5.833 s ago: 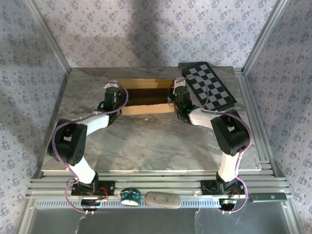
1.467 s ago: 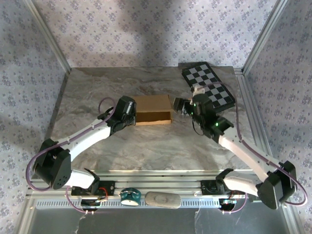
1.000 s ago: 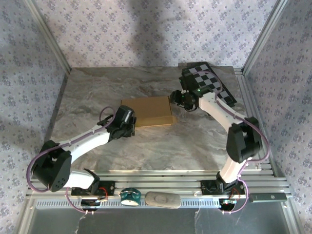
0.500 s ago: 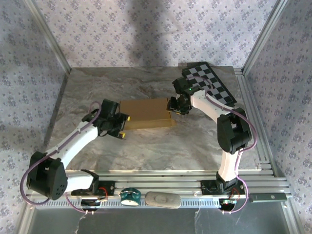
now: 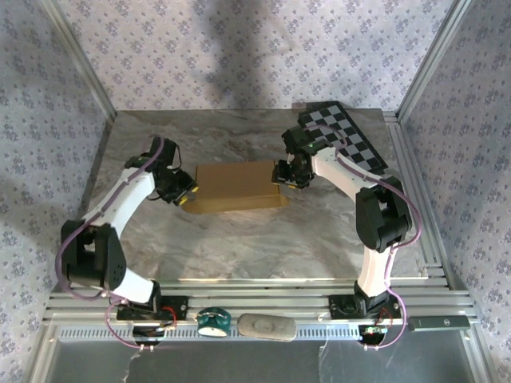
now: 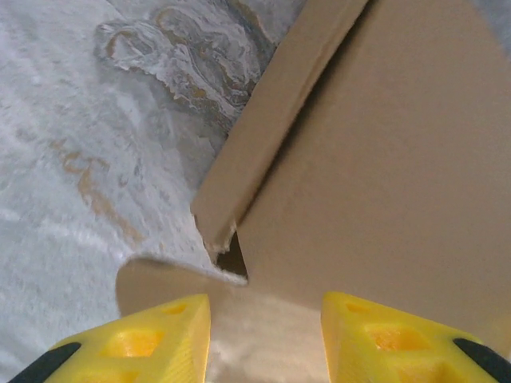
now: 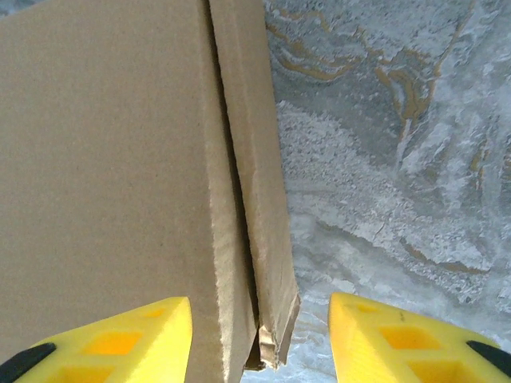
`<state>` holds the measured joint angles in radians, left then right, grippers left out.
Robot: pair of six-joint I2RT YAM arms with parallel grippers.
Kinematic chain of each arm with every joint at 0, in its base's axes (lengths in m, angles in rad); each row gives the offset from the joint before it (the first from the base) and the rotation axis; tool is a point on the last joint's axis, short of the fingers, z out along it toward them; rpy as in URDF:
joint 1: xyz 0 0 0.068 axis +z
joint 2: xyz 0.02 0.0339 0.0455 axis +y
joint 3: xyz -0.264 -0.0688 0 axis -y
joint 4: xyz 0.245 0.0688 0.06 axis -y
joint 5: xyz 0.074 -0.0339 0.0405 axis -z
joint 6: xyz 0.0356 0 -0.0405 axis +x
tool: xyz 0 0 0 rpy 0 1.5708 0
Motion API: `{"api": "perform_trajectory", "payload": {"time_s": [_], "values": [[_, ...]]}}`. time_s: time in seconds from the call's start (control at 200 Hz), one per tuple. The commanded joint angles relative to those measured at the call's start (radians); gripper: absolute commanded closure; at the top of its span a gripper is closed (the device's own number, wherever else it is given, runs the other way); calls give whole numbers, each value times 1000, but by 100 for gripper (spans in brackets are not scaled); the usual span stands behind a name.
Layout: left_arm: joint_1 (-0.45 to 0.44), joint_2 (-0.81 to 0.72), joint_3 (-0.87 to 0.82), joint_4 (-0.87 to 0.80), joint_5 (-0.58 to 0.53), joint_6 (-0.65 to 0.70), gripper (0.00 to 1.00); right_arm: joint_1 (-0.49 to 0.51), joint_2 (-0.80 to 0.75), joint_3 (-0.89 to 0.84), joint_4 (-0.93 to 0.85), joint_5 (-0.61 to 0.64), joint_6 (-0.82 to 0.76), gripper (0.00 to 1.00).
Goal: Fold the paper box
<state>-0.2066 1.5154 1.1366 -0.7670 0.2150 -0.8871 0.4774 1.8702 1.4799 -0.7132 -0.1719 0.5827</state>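
The paper box (image 5: 235, 185) lies shut and flat on the middle of the marble table (image 5: 239, 247), a plain brown shallow mailer. My left gripper (image 5: 185, 191) is at its left end. In the left wrist view the box (image 6: 383, 159) shows its lid, a side wall and a rounded flap (image 6: 152, 279) sticking out, and my left gripper (image 6: 266, 339) stands open over that corner. My right gripper (image 5: 281, 177) is at the box's right end. In the right wrist view the right gripper (image 7: 259, 343) is open, and the box (image 7: 104, 159) has its side edge between the fingers.
A black-and-grey checkerboard panel (image 5: 343, 140) lies at the back right, under the right arm. Patterned walls and metal posts close in the table on three sides. A teal object (image 5: 214, 321) and a grey one (image 5: 266, 325) rest on the near rail.
The box, open earlier, now lies shut. My left arm has swung back and to the left, bringing its gripper from the near left corner to the left end. The right gripper stays at the right end.
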Motion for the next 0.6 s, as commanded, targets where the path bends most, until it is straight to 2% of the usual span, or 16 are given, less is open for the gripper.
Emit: {"api": "perform_trajectory", "payload": {"time_s": [0.0,0.175,0.22,0.255,0.52,0.6], "values": [[3,56,-27,83,46,112,60,13,14,34,-41,-29,-18,53],[-2,95,-87,118,27,132,69,18,65,36,-43,-30,-17,62],[-2,87,-106,130,36,135,78,20,66,36,-44,-23,-18,64],[-2,82,-114,131,39,131,82,21,64,36,-47,-16,-18,65],[-2,90,-79,94,20,157,77,13,107,35,-97,9,-20,73],[-2,103,-58,28,-4,180,78,10,109,25,-97,21,-24,75]]}}
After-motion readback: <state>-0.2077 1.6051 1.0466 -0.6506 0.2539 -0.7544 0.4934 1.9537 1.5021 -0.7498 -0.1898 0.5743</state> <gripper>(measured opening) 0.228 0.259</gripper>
